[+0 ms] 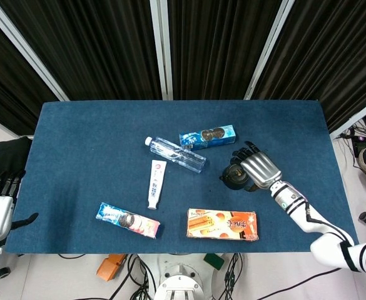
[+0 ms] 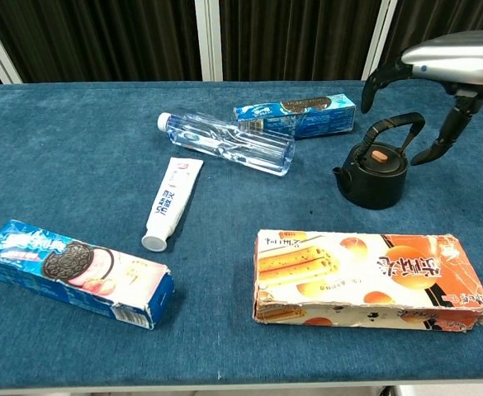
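The right hand (image 2: 439, 78) is hovering open-fingered, holding nothing, just above the small black cast-iron teapot (image 2: 376, 169) sitting right of centre on the blue tabletop (image 2: 76, 148).

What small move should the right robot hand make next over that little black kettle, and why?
Probably lower a little and curl the fingers under the handle. In the chest view the right robot hand hovers above the black kettle, fingers spread around its upright handle without gripping it. The kettle stands upright on the blue table, so closing on the handle looks like the likeliest next step.
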Robot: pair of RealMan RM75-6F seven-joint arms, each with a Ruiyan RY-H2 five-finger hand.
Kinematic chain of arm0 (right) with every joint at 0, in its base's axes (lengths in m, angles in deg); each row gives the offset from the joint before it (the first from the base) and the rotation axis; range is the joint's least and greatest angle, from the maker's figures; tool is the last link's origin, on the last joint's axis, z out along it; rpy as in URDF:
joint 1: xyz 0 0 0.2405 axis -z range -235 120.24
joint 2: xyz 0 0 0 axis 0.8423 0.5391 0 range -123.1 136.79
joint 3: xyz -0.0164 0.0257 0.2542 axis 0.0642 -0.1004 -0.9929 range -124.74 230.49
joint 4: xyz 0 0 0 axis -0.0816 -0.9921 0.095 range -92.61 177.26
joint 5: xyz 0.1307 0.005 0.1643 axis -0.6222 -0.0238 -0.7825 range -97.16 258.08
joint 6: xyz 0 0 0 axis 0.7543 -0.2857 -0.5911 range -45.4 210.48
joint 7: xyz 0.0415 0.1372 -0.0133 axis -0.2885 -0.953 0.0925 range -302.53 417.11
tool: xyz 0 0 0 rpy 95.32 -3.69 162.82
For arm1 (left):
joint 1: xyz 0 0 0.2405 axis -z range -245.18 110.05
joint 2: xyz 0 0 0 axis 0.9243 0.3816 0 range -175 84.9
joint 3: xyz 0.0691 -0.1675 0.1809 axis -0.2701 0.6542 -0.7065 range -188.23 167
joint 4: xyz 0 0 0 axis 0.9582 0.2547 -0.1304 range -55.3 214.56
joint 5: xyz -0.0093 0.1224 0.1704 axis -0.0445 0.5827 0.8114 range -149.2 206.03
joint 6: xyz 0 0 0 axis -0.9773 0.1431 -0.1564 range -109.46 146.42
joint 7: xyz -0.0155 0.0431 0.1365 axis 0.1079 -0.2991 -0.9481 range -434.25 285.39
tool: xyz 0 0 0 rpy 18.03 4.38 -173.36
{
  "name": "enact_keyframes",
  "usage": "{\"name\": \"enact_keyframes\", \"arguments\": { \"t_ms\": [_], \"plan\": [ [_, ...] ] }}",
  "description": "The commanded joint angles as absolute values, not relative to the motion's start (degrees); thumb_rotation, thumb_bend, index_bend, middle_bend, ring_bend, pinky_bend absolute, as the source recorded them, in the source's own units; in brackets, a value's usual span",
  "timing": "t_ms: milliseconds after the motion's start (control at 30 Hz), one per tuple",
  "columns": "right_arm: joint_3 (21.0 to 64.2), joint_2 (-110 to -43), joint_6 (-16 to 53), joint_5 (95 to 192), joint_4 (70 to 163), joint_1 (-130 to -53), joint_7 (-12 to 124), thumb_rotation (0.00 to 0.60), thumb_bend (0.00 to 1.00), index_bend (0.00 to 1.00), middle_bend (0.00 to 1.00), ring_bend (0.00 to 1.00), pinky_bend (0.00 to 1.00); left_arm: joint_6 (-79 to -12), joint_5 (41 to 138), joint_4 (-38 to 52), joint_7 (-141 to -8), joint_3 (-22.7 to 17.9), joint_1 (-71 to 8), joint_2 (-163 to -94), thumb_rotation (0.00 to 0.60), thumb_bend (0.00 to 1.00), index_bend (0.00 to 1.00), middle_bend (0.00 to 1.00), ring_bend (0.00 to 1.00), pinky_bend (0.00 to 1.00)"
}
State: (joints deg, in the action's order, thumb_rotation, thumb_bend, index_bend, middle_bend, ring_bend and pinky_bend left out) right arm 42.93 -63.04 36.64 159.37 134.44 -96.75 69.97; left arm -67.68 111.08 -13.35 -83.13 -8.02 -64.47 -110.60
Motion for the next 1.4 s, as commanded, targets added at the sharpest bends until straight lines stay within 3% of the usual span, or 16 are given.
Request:
{"name": "enact_keyframes", "arguments": {
  "t_ms": [33,1400],
  "plan": [
    [43.3,-63.6,37.3,158.1,134.1,-97.4,71.4,0.6,0.0,0.42,0.31,0.28,0.13,-67.6,111.0,-13.3,-83.0,-8.0,-64.5,-110.7,0.6,0.05,0.06,0.1,0.0,0.0],
    [48.4,-66.6,42.2,152.7,130.8,-101.4,70.8,0.6,0.0,0.84,0.7,0.71,0.23,-68.4,110.7,-11.8,-81.1,-7.9,-65.4,-111.0,0.6,0.05,0.06,0.1,0.0,0.0]
  ]
}}
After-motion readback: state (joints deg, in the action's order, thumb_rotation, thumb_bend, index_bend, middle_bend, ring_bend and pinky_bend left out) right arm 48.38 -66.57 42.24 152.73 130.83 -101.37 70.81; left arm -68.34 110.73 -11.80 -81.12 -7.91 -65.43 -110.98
